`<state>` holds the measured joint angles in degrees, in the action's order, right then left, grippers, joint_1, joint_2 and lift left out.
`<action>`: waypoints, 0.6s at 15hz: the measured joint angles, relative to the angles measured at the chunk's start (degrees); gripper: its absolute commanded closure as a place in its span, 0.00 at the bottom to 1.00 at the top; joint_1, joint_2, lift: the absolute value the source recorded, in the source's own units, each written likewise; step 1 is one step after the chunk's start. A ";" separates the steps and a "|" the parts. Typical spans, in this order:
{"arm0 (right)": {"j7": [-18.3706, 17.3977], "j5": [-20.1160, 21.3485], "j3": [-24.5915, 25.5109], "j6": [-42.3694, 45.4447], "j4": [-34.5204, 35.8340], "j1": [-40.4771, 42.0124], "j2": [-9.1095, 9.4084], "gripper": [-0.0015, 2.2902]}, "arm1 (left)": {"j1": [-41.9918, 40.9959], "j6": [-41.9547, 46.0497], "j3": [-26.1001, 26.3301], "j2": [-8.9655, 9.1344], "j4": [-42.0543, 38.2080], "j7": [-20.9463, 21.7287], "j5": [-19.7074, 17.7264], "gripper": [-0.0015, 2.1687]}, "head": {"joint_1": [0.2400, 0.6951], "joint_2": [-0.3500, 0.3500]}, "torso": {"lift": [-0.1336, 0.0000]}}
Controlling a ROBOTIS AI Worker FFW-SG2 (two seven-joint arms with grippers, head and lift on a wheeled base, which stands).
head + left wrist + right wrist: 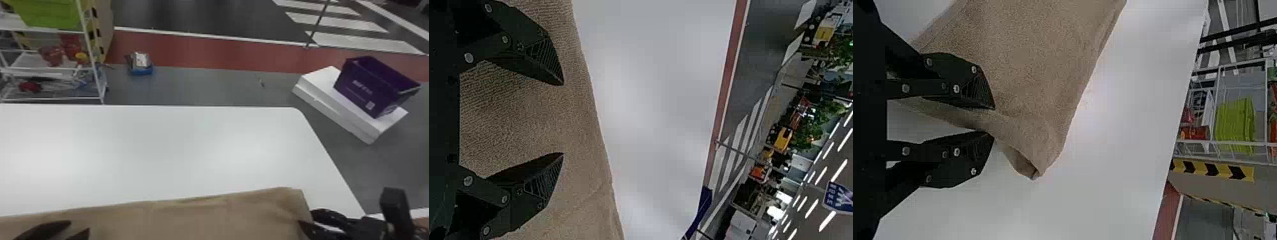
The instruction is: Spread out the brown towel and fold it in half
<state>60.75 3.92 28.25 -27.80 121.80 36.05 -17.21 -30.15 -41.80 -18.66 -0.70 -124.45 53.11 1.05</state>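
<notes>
On the white worktop: brown towel, laid out wide
Left pincer released over the brown towel; right pincer partly open at its right edge, near a crumpled corner.

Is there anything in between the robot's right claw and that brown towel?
No, nothing visible stands in between. The right gripper is right at one end of the brown towel, with a bit of the cloth's edge between its parted fingers, and no other object separates the two.
</notes>
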 measured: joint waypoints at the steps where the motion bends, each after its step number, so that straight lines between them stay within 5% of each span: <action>1: -0.02 -0.03 0.74 -0.51 0.57 0.20 -0.01 0.03 | -0.07 0.00 -0.09 0.00 -0.01 0.06 0.00 0.21 | 1.00 0.18 | 0.07; 9: -1.27 0.99 0.22 -3.69 0.44 -0.64 -0.19 0.09 | -0.60 0.01 -0.15 0.00 -0.01 0.06 0.11 0.21 | 1.00 0.15 | 0.07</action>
<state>59.49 4.91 28.47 -31.50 122.24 35.40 -17.40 -30.75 -41.79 -18.81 -0.70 -124.46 53.17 1.16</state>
